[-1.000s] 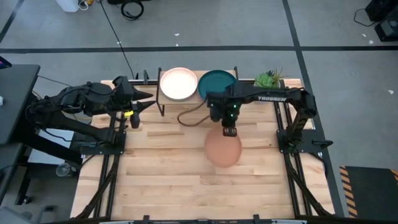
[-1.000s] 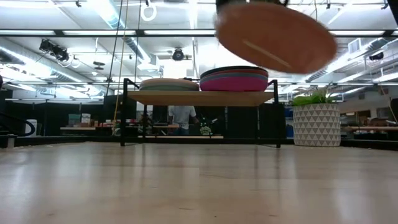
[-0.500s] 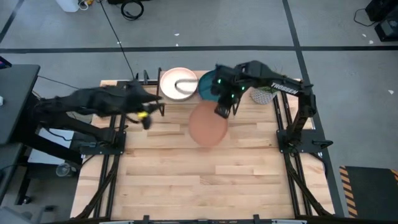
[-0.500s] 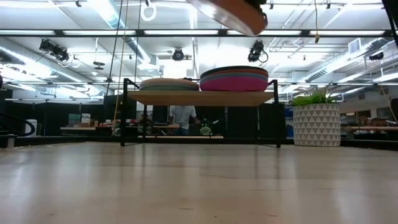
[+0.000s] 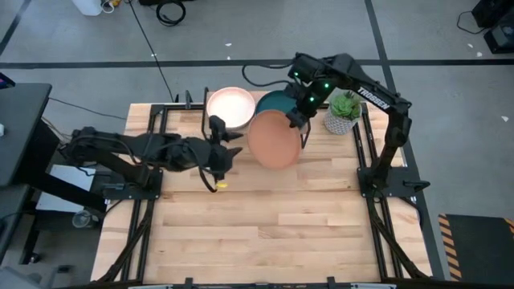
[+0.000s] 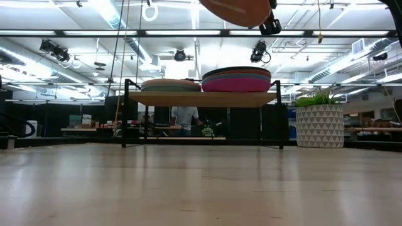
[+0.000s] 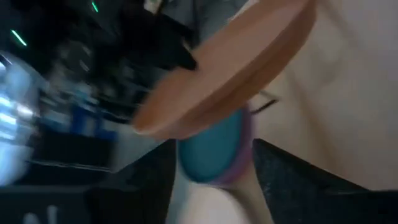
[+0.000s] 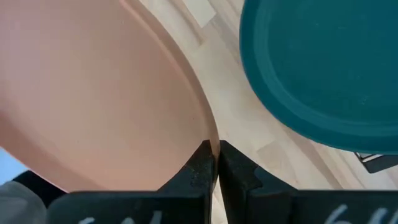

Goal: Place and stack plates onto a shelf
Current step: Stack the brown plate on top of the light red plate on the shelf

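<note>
The tan-brown plate (image 5: 275, 138) hangs in the air near the shelf's near side, held by my right gripper (image 5: 299, 120), which is shut on its rim. It also shows at the top of the low view as the plate (image 6: 239, 9) and in the left wrist view as the plate (image 7: 224, 68). The shelf (image 6: 201, 98) carries two stacks, one topped by the cream plate (image 5: 230, 108), the other by the dark teal plate (image 5: 277, 101). My left gripper (image 5: 228, 151) is open and touches nothing, left of the held plate. My right gripper pinches the tan-brown plate's rim (image 8: 210, 138) between its two fingers (image 8: 200, 167), on the edge that faces the shelf and the table's right. The plate is lifted clear of the table and tilted, reaching from the gripper toward the table's near-left.
A potted plant (image 5: 345, 108) in a white patterned pot (image 6: 319, 124) stands right of the shelf at the far edge. The right stack (image 6: 236, 80) is taller than the left stack (image 6: 171, 85). A small yellow thing (image 5: 221, 185) is on my left gripper.
My right gripper has carried the tan-brown plate up and toward the far edge, from mid-table to just before the shelf's right stack, first swinging it left. My left arm has reached out toward the table's right, its gripper now close to the held plate.
</note>
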You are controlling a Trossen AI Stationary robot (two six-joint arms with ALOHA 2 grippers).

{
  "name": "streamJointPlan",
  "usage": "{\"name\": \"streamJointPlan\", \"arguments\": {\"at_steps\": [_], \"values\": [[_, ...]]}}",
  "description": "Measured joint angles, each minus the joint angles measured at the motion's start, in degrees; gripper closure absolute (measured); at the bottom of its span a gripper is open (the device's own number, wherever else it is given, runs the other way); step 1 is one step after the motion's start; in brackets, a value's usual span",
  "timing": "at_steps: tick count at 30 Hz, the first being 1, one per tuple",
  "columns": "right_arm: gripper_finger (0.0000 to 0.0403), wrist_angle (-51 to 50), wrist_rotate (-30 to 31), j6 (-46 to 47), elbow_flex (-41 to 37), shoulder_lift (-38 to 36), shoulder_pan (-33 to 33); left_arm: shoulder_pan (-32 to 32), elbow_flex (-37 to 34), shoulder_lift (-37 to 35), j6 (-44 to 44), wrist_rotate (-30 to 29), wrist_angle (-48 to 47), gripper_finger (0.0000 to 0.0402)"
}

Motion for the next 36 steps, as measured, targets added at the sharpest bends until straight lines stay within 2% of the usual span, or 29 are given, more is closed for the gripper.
{"name": "streamJointPlan", "arguments": {"at_steps": [4,9,14,18,22,26,32,36], "values": [[0.0382,-0.02,-0.36,-0.32,-0.03,0.0,-0.86,0.03,0.0,0.84,14.45,-4.6,5.21,0.0152],[0.0382,-0.01,-0.47,-0.83,-0.03,0.08,-0.87,1.17,0.06,1.1,27.39,-4.31,9.3,0.0139],[0.0382,-0.01,-0.52,-0.95,-0.03,0.1,-0.87,1.99,0.1,1.87,38.26,2.96,10.26,0.0138],[0.0382,-0.01,-1.79,-0.96,-0.03,0.1,-0.8,2.38,0.07,3.92,46.32,4.65,12.34,0.0142],[0.038,-0.01,-3.63,-0.89,-0.07,0.1,-0.65,2.42,0.05,5.91,53.47,5.78,15.14,0.0172],[0.0379,0.01,-3.85,-0.09,-0.07,0.12,-0.67,2.36,0.04,7.14,58.06,6.37,16.86,0.0231],[0.0365,-0.38,-6.48,-0.85,-0.07,0.09,-0.74,2.4,-0.03,7.37,58.07,7.55,15.12,0.0324],[0.0332,-0.38,-8.45,-0.51,-0.07,0.03,-0.7,2.4,-0.13,7.44,57.43,7.97,12.62,0.034]]}}
